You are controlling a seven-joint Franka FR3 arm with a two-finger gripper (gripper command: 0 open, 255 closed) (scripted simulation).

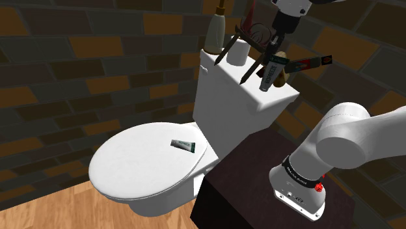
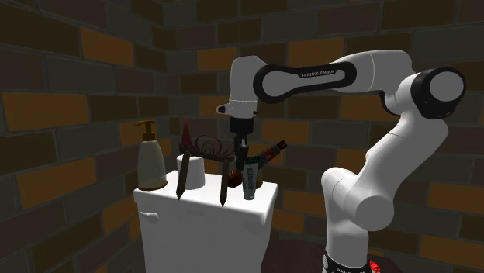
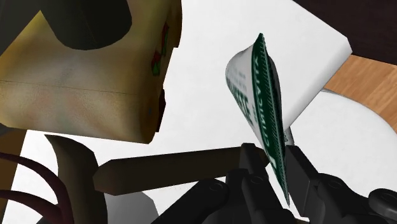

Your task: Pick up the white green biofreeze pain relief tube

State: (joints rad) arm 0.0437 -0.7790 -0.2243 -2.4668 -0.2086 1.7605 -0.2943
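Status: I read the hand (image 3: 277, 160) as closed on the white-and-green tube (image 3: 254, 95), with both fingers (image 3: 253, 159) pressed against its upper end. The tube stands upright over the toilet tank lid (image 1: 221, 71), at the shoulder view's right end, beside a dark spiked rack (image 2: 205, 152). I cannot tell whether it touches the lid.

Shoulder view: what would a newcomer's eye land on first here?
First, the black gripper clasping a white and green tube upright over the white toilet tank, among clutter on the tank's top. Next, a second small tube lying on the closed toilet lid, with a dark brick wall patched in orange behind.
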